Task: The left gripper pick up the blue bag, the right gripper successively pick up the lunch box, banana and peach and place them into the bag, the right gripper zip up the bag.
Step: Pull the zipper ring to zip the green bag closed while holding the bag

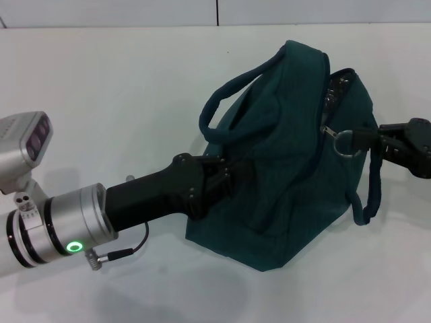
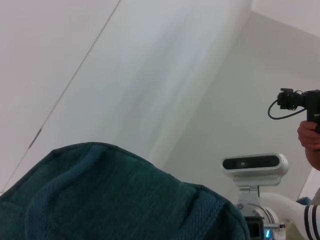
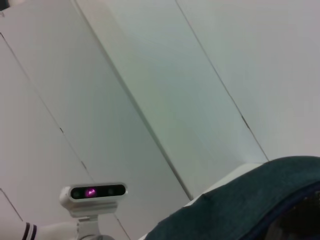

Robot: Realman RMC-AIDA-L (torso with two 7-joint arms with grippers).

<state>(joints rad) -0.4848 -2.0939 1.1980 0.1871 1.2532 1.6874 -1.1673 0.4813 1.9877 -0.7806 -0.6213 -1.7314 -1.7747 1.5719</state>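
Sits on the table [image 1: 121, 87], the blue bag [image 1: 283, 168], a bit to the right of the middle. Comes at the bag from the left, the left gripper [image 1: 225, 176], touching its side. Reaches the bag from the right, the right gripper [image 1: 367, 138], at the zipper ring [image 1: 343, 141] by the bag's top.
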